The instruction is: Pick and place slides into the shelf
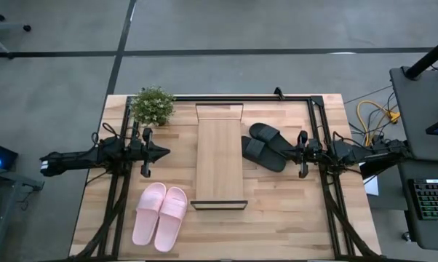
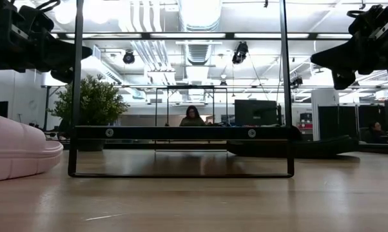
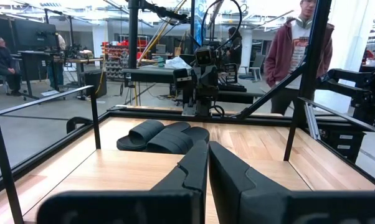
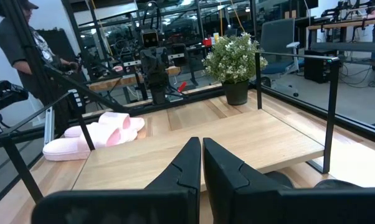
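A: On the tabletop, to either side of the shelf, lie the slides; the black pair sits just right of the plank, angled and overlapping, while the pink pair lies side by side toward the near left corner; none is on the shelf, so I judge the task not yet begun.

B: Why would the pairs be split like that?

A: My guess is that each pair sits within one arm's reach; the black pair is close beside the right gripper, the pink pair nearer the left gripper; the shelf runs down the middle between them, where either arm can get to it.

B: And the claws?

A: Both wrist views show the fingers pressed together, holding nothing; the left gripper's fingers point across the bare plank toward the black pair, the right's across it toward the pink pair; in the low view both arms hang raised above the table, which reads to me as a waiting pose.

B: Anything else in the way?

A: A small potted plant stands at the far left, just beside the shelf's far end; it is well apart from both pairs.
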Action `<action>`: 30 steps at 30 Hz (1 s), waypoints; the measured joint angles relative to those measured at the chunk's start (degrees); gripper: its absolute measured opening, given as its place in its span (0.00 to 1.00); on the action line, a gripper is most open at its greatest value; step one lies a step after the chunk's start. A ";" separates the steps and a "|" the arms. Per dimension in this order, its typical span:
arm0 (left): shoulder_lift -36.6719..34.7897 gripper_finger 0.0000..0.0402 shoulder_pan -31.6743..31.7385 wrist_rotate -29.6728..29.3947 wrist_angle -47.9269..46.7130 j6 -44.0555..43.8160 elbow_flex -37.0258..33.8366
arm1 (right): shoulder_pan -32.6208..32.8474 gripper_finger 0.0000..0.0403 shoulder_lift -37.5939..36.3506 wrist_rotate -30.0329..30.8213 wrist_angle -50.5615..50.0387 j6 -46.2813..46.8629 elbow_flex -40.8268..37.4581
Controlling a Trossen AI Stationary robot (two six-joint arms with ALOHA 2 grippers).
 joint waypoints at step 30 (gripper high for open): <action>0.00 0.00 -0.02 0.01 0.29 -39.80 0.00 | 0.00 0.02 0.01 0.00 2.79 49.17 -0.04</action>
